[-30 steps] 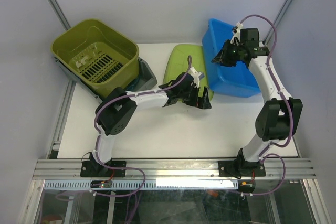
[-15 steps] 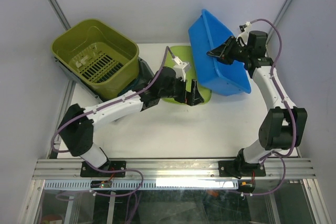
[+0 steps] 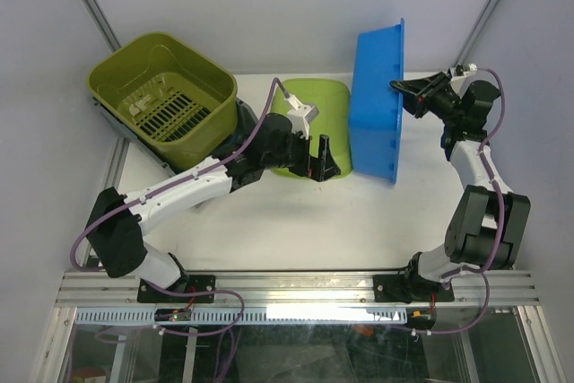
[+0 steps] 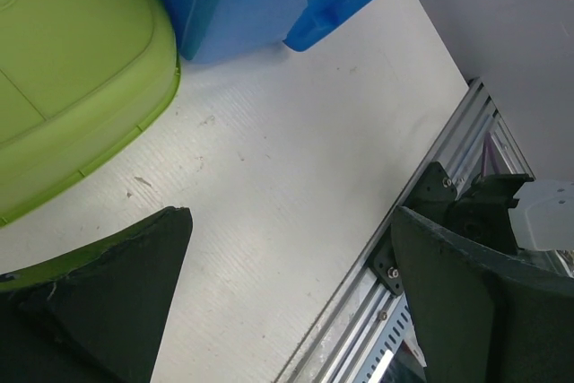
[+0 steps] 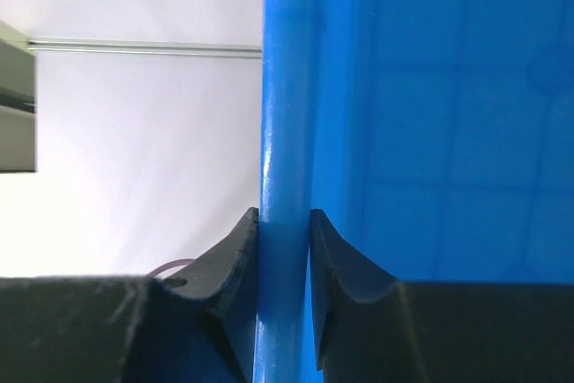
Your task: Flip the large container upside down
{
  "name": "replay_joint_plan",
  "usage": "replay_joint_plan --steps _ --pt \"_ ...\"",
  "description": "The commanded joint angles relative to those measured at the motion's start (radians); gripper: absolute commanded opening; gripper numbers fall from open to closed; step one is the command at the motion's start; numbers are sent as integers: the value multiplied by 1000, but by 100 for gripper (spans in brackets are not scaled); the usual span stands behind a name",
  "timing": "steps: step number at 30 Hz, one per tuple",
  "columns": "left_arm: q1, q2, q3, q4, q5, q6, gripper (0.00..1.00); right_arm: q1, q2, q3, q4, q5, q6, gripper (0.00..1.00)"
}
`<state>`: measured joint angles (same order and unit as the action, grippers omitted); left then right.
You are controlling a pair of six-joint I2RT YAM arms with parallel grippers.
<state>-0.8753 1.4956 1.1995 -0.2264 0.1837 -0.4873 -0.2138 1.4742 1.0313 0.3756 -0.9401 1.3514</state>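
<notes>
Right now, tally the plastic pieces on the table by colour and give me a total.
Green: 2, the slotted basket and the upside-down bin beside it
Blue: 1, the large container, tipped on its side
Grey: 1, the tray under the basket
Total: 4

From above, the bin (image 3: 375,105) stood on edge and its inside could not be seen. The left gripper (image 3: 319,166) covered part of the upside-down green bin. The basket (image 3: 161,78) hid most of the tray (image 3: 254,134). The right wrist view cut the bin off at three edges. The left wrist view cut both fingers (image 4: 99,311) off at its bottom edge.
</notes>
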Motion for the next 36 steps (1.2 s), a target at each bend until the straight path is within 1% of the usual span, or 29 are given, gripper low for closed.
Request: replay_joint_plan --steps 1,4,9,12,14,15,16,17,19,20,22,23,26,28,30,31,34,36 --pt "7 -30 34 11 -11 19 99 -16 -17 3 423 -122 240 0" --pt "7 -33 40 6 -14 22 99 -44 -14 -22 451 -133 269 0" --pt "7 -34 44 2 -14 23 99 -96 15 -67 685 -150 438 0" --pt "7 -28 50 2 -8 21 99 -126 11 -97 690 -160 455 0" --pt "7 -25 54 2 -7 20 99 -149 -10 -118 620 -170 409 0" --pt "7 -25 56 2 -6 19 99 -163 -24 -128 556 -175 366 0" --pt "7 -23 57 3 -5 19 99 -175 -40 -132 476 -180 313 0" --pt "7 -24 58 2 -5 19 99 -190 -67 -130 385 -182 219 0" --pt "6 -23 58 2 0 19 99 -214 -102 -104 157 -183 194 0" --pt "7 -23 58 2 2 19 99 -223 -115 -79 17 -170 -56 0" --pt "6 -23 58 2 6 17 99 -230 -130 -20 -236 -137 -188 0" --pt "7 -23 58 2 8 17 99 -233 -133 9 -380 -93 -339 0" --pt "7 -22 57 2 12 15 99 -238 -130 59 -571 -28 -512 2" --pt "7 -18 57 2 14 14 99 -244 -123 80 -661 15 -608 6" --pt "7 -17 58 2 18 12 99 -254 -122 78 -704 37 -645 5" --pt "7 -16 59 1 20 12 99 -258 -124 67 -701 35 -644 1" --pt "7 -12 61 2 22 12 99 -256 -136 40 -638 7 -602 0" --pt "6 -10 64 2 23 13 99 -246 -149 52 -629 7 -594 0"
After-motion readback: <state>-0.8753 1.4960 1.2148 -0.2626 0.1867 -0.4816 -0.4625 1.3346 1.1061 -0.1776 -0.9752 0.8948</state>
